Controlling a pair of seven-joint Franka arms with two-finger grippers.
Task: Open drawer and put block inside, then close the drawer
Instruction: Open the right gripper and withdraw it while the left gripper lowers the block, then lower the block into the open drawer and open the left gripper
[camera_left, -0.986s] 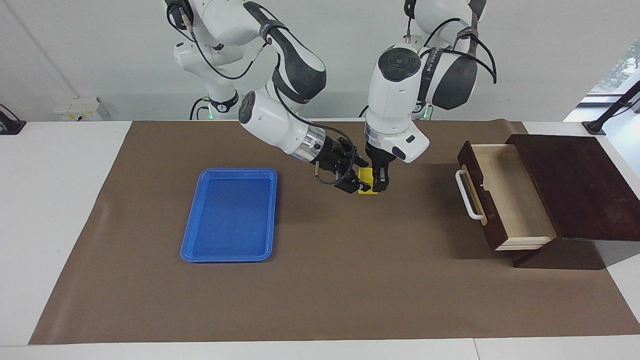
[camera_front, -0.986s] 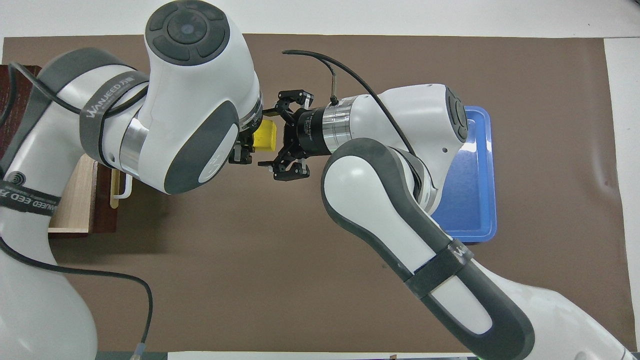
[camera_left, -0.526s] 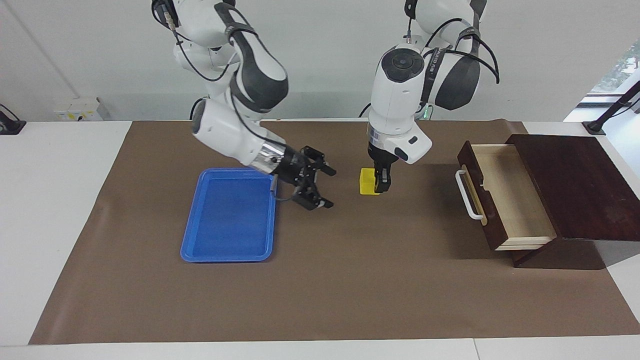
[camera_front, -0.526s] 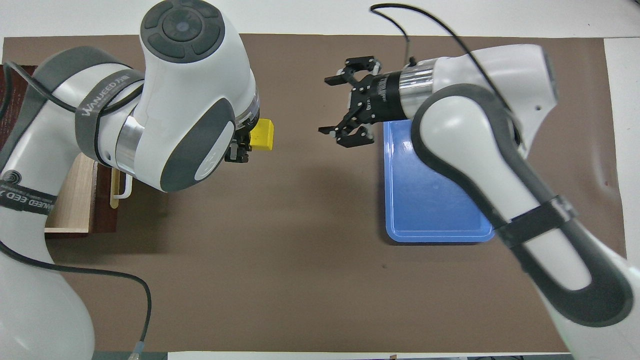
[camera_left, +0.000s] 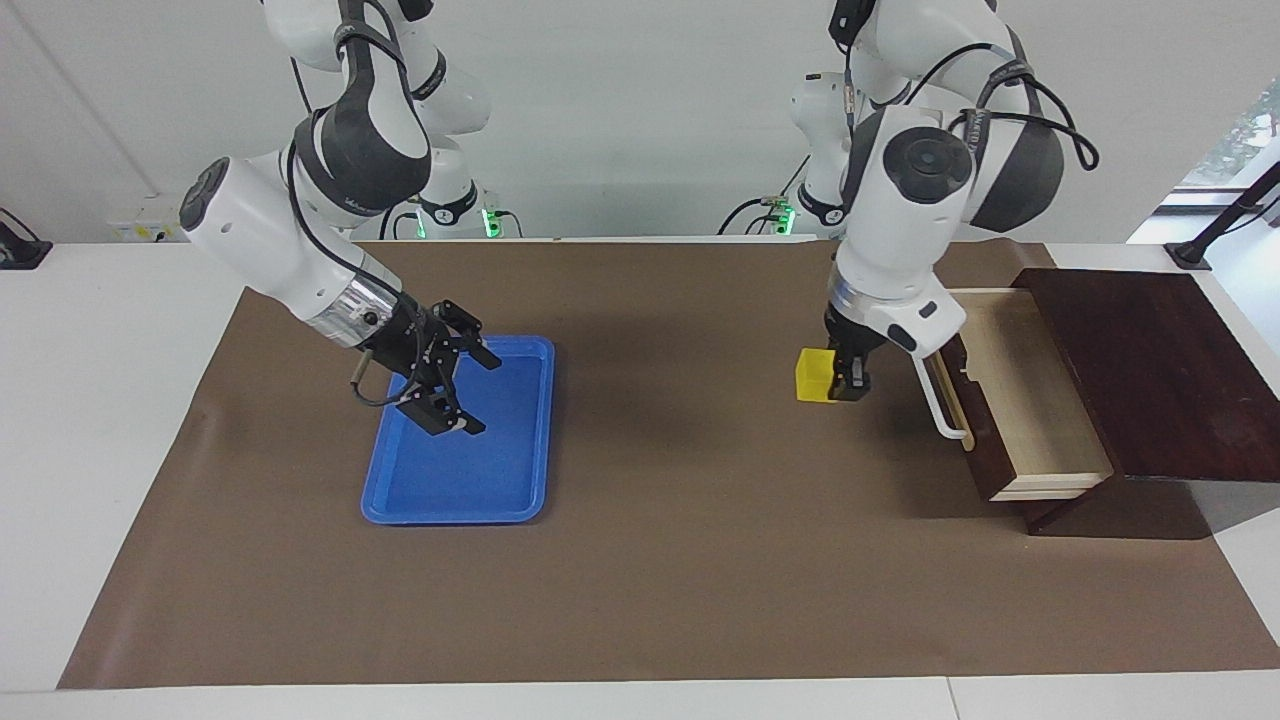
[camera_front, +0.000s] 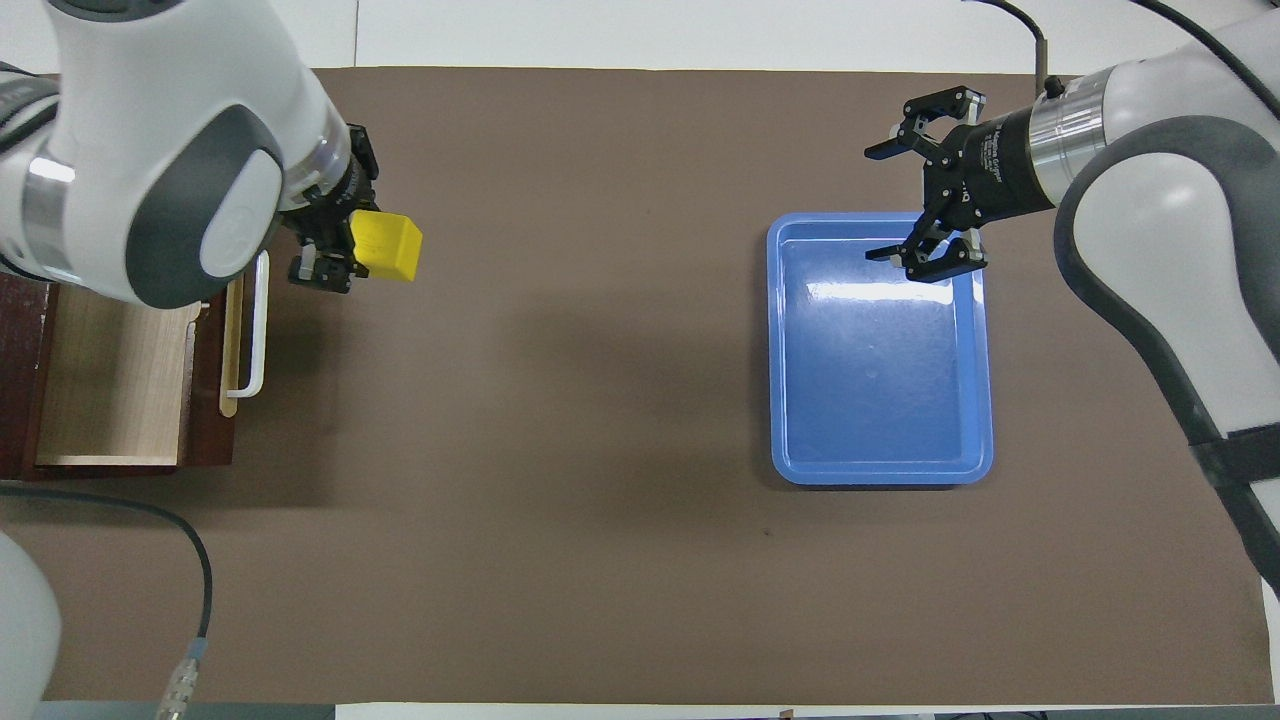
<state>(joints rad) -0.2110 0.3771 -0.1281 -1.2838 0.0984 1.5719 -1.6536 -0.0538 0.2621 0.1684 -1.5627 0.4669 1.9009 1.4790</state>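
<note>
Block (camera_left: 814, 375), small yellow cube, is gripped in the left gripper (camera_left: 848, 382) and held up in the air over the brown mat (camera_left: 680, 560), just beside the drawer's front. Left jaws are clamped on the block from one side, so most of the cube sticks out toward the middle of the counter; in the overhead view the block (camera_front: 388, 245) shows clear of the gripper (camera_front: 330, 250). It is not touching the mat.

Drawer (camera_left: 1010, 390) stands pulled open at the left arm's end of the counter, pale wood inside with nothing visible in it, white bar handle (camera_left: 938, 390) on the front panel facing the mat's middle. Dark brown cabinet top (camera_left: 1150, 370) sits over its rear part. Left arm comes down from above, wrist partly covering the drawer corner nearest the robots.

Right gripper (camera_left: 450, 385) hangs over the blue tray (camera_left: 520, 500), toward the tray's end nearer the robots, jaws spread wide open and holding nothing; the overhead view shows the same gripper (camera_front: 925, 205) above that tray's (camera_front: 880, 470) edge. Tray lies flat on the mat toward the right arm's end, well apart from block and drawer. White counter (camera_left: 110, 420) shows around the mat.
</note>
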